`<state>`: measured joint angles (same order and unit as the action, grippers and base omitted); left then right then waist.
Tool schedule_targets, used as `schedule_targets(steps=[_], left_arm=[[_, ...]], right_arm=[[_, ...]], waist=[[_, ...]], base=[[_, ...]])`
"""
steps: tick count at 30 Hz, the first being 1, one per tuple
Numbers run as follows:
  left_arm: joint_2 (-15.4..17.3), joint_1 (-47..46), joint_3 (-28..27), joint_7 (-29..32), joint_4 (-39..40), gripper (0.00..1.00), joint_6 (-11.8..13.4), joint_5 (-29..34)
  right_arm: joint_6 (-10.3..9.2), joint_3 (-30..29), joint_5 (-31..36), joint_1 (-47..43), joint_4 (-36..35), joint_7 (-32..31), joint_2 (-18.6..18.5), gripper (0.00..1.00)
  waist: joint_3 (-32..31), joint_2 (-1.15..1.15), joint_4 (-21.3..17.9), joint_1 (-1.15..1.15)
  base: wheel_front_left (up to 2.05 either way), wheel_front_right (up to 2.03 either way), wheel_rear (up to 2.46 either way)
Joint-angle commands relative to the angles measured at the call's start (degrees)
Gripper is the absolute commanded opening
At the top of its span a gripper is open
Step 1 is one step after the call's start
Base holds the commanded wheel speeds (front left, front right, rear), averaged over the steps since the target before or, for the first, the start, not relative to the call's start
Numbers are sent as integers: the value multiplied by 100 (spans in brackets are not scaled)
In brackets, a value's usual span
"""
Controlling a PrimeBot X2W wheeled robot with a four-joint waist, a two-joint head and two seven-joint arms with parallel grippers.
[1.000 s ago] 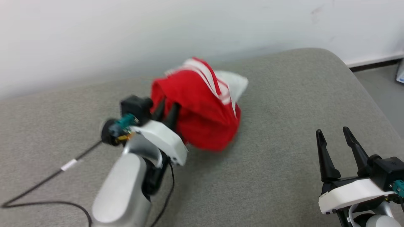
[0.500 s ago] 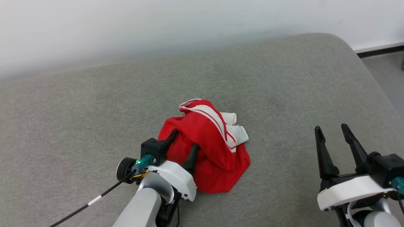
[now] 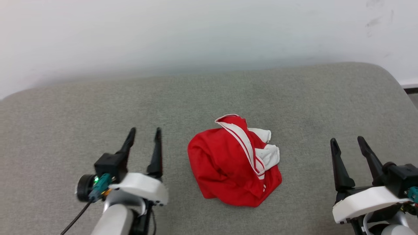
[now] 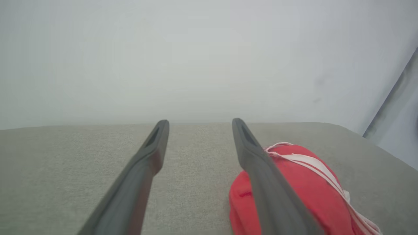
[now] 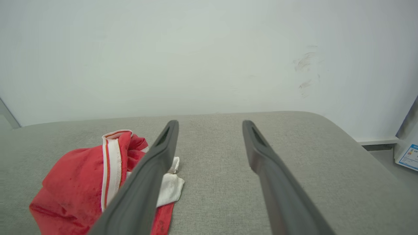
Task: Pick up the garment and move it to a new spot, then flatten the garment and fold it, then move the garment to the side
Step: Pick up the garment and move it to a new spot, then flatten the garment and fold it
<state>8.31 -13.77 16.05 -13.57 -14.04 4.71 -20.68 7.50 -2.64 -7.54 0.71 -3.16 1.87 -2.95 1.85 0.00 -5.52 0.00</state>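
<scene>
Garment (image 3: 225, 169) and fingers are apart: the left gripper (image 3: 145, 130) holds its two dark fingers (image 3: 156, 153) spread with nothing between them, and the right gripper (image 3: 346, 140) likewise stands wide and empty. Both point up the head view towards the wall (image 3: 196, 32). The left one is near the garment's left edge without touching it, and the right one is well apart on the other side. In each wrist view the red cloth lies behind the finger on its side, partly showing in the gap. Between the two grippers the garment sits in a crumpled heap near the middle of the grey cloth-covered table (image 3: 310, 98). A white red-striped band (image 3: 243, 142) runs over its top and a bunched white piece (image 3: 269, 155) lies on its right side. No lettering shows.

Judged from how it lies, the garment rests on the table with no grip on it, so the flattening step looks to be in hand, and no fold is made yet. The next move calls for finding two free edges, such as the striped band and a hem. Each gripper would take one and draw them apart so the thin cloth spreads flat. A pinch taken too deep would likely gather several layers and leave the heap bunched.
</scene>
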Motion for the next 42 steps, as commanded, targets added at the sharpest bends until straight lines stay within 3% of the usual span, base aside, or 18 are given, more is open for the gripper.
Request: schedule_targets(steps=[1, 10, 20, 26, 33, 42], left_arm=[[94, 159, -84, 11, 69, 100, 68, -14], [483, 901, -318, 220, 542, 100, 325, -62], [539, 1042, -210, 401, 915, 100, 398, -24], [522, 941, -113, 435, 960, 100, 396, -9], [469, 734, -17, 371, 969, 100, 333, 3], [432, 508, 25, 282, 913, 100, 327, 9]], right_arm=[[-2, 5, 23, -106, 9, -34, 10, 100], [-2, 43, 27, -322, 26, -149, 10, 100], [-2, 0, -213, -291, 207, -395, 10, 100], [-1, -37, -329, 232, 669, -1618, 12, 100], [-2, 691, -609, 960, 1166, -3368, -142, 100], [-2, 1357, -994, 1637, 1938, -3969, -342, 100]], waist=[[-80, 0, 75, 0], [-238, 0, 125, 0], [-258, 0, 91, 0], [-192, 0, 181, 0], [58, 0, 468, 0], [380, 0, 754, 0]], base=[[0, 0, 0], [0, 0, 0], [0, 0, 0], [0, 0, 0], [0, 0, 0], [0, 0, 0]])
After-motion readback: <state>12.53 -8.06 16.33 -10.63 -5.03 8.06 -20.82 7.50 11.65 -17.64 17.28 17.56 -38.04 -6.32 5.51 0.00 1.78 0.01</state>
